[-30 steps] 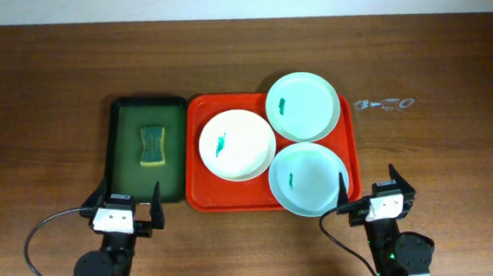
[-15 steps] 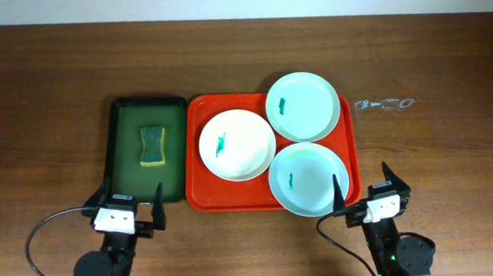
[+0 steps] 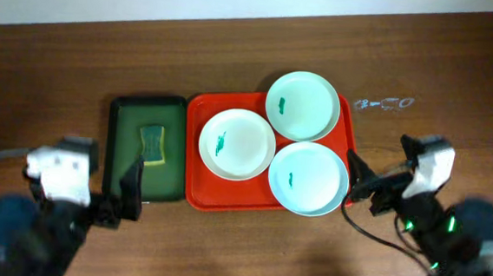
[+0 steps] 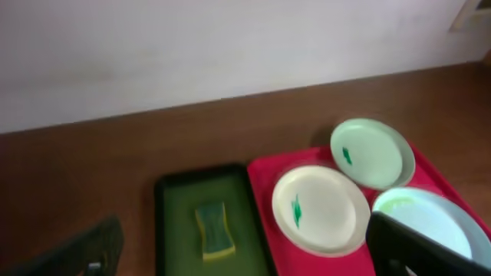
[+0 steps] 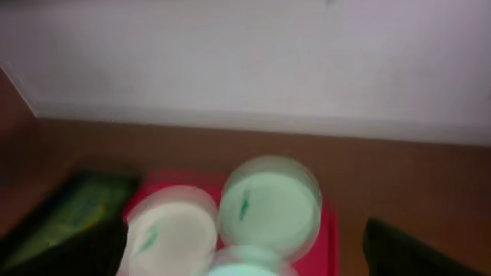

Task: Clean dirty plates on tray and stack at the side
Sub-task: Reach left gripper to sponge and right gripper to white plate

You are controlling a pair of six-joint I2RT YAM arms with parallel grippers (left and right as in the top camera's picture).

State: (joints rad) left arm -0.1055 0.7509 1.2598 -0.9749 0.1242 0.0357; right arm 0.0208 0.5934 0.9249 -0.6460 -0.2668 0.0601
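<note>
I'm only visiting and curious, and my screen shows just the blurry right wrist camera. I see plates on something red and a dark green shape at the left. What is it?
Observer: A dark green tray beside the red tray; a sponge lies in it.
Operator: Is the plate at my bottom edge dirty?
Observer: Yes, that mint plate carries a teal smear.
Operator: Are the arms holding anything?
Observer: No; the left gripper and right gripper are both open and empty.
</note>
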